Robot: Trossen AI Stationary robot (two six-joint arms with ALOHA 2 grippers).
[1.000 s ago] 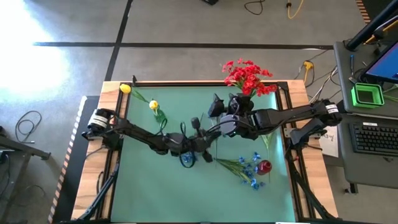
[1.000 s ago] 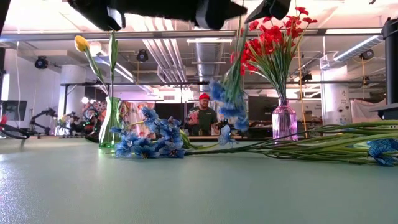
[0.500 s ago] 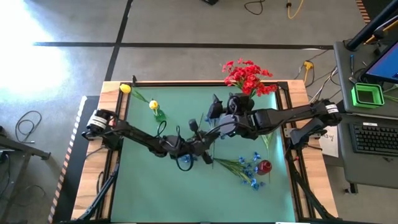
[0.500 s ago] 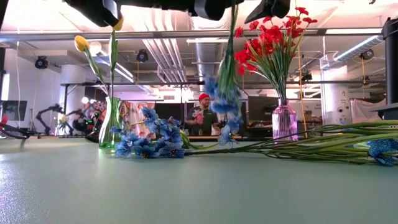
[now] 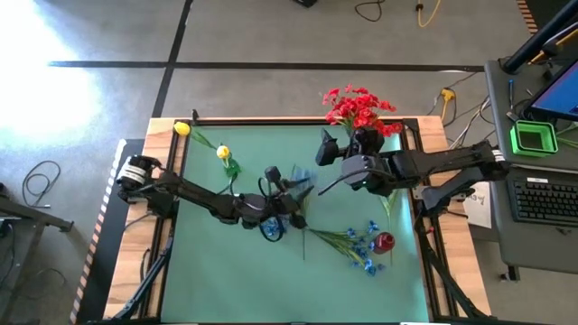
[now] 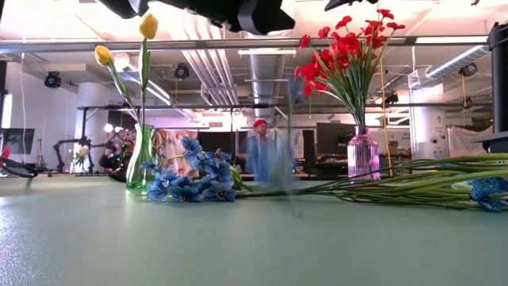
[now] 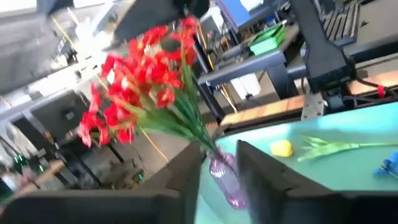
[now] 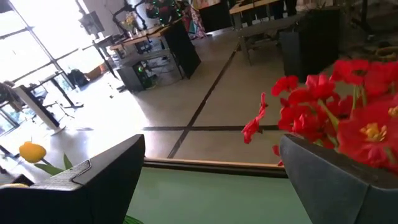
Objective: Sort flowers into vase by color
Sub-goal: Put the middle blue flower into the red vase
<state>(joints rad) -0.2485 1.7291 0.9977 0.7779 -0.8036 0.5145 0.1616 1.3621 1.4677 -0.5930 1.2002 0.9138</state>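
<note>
A blue flower [image 6: 266,159] shows blurred in the low view, below my left gripper [image 5: 293,191] and down near the table. In the left wrist view the left gripper [image 7: 217,177] stands a little open, nothing between its fingers. My right gripper [image 5: 323,149] is wide open and bare, high beside the purple vase [image 6: 363,155] of red flowers [image 5: 359,108]. Two yellow tulips [image 6: 103,54] stand in the green vase [image 6: 141,155]. More blue blossoms [image 5: 271,227] lie on the table under my left arm.
A bunch of long green stems with blue blossoms [image 5: 366,246] lies by a red vase on the green mat toward the right. A yellow flower head [image 7: 281,148] lies by the purple vase. A person stands in the room behind the table.
The blue flower hung blossoms-down under my left gripper. It has now dropped lower, toward the table, and shows blurred. My right gripper has drawn back toward the table's right and far side, nearer the purple vase, still wide open.
</note>
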